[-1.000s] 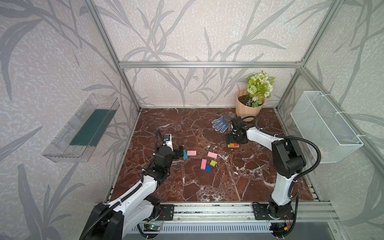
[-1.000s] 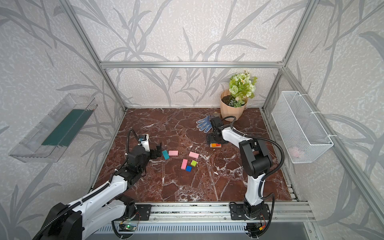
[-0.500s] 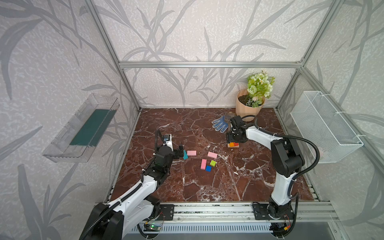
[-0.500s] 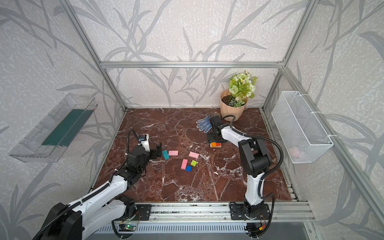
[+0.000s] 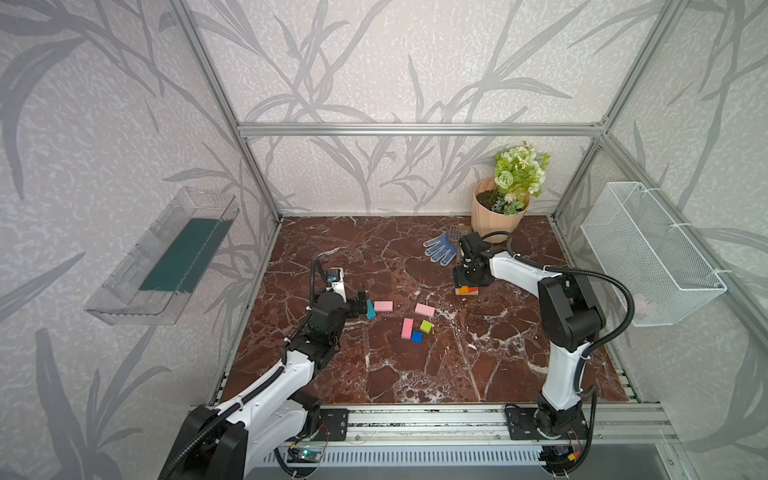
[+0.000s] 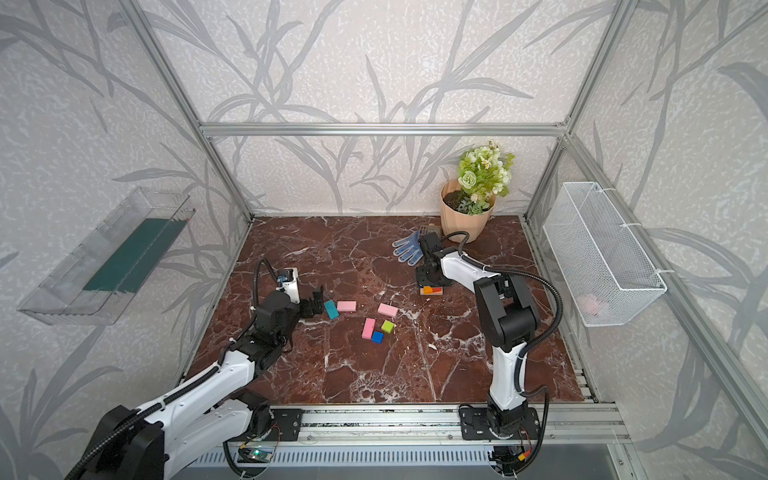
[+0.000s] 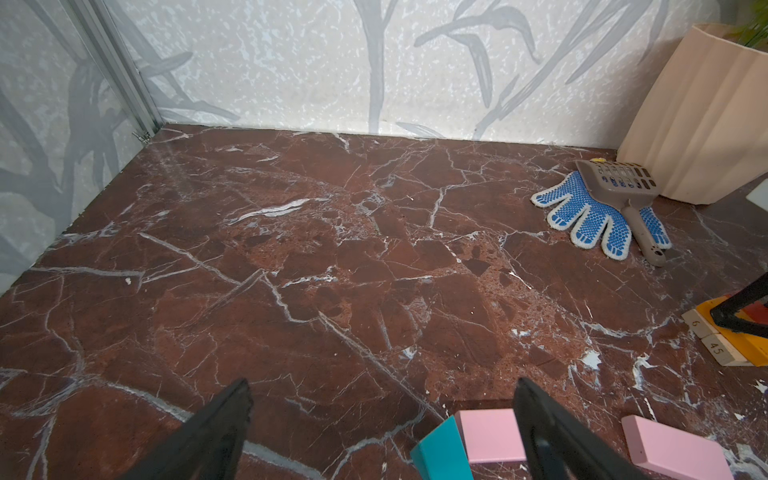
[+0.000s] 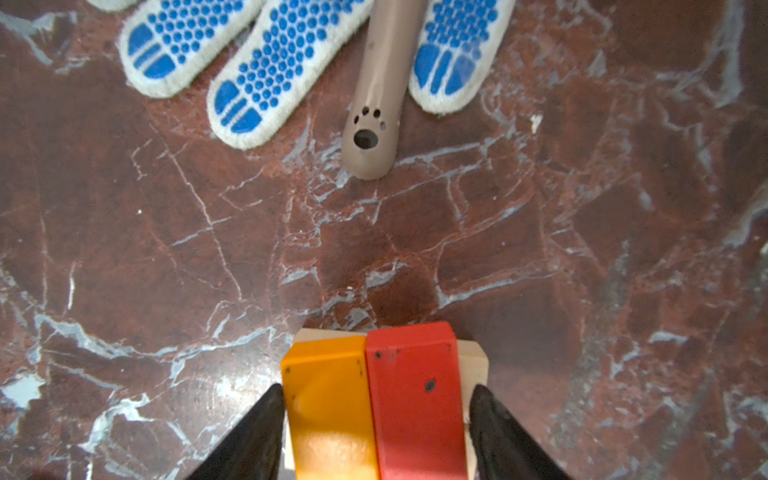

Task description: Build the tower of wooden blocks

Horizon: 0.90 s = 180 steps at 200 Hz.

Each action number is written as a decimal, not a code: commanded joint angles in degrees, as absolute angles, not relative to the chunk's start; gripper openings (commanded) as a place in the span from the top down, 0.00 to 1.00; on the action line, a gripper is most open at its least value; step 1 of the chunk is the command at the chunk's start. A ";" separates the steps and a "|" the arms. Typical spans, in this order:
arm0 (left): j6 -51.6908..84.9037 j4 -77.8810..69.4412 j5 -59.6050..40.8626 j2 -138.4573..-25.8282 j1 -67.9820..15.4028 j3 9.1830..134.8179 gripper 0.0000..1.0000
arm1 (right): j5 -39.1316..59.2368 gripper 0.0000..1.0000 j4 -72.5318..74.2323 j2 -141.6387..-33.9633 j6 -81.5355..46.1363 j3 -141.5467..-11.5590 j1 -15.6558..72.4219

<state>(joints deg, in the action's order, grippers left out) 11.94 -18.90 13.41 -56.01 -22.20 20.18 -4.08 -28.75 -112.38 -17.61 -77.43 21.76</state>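
Right wrist view: the right gripper (image 8: 376, 390) straddles the orange wooden block (image 8: 328, 399) and red wooden block (image 8: 415, 395), side by side on the tan wooden base (image 8: 471, 357), jaws narrow, possibly not yet pinching. An even squeeze should square the pair. Farther off, the left gripper (image 5: 360, 304) gapes wide beside the teal wooden block (image 5: 370, 310).

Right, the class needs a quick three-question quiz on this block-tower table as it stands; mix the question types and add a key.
1. True or false: the orange block and the red block lie side by side on tan blocks.
2. How many pink blocks lie on the table?
3. The left gripper is: A open; B shut on a pink block; C shut on the red block.
Key: 1 true; 2 three; 3 A.
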 commanded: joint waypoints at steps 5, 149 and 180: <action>11.05 -19.86 13.62 -55.72 -22.50 19.76 0.01 | -4.90 0.32 -30.33 -113.42 -18.11 -78.84 21.97; 11.02 -19.86 13.63 -55.72 -22.50 19.69 0.01 | -5.26 0.38 -30.94 -113.69 -18.81 -79.11 21.96; 11.06 -19.86 13.62 -55.72 -22.50 19.72 0.01 | -5.45 0.38 -30.94 -113.73 -18.98 -79.10 21.88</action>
<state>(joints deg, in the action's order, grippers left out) 11.94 -18.90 13.41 -56.01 -22.20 20.18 -4.45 -29.04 -112.57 -18.46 -77.84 21.76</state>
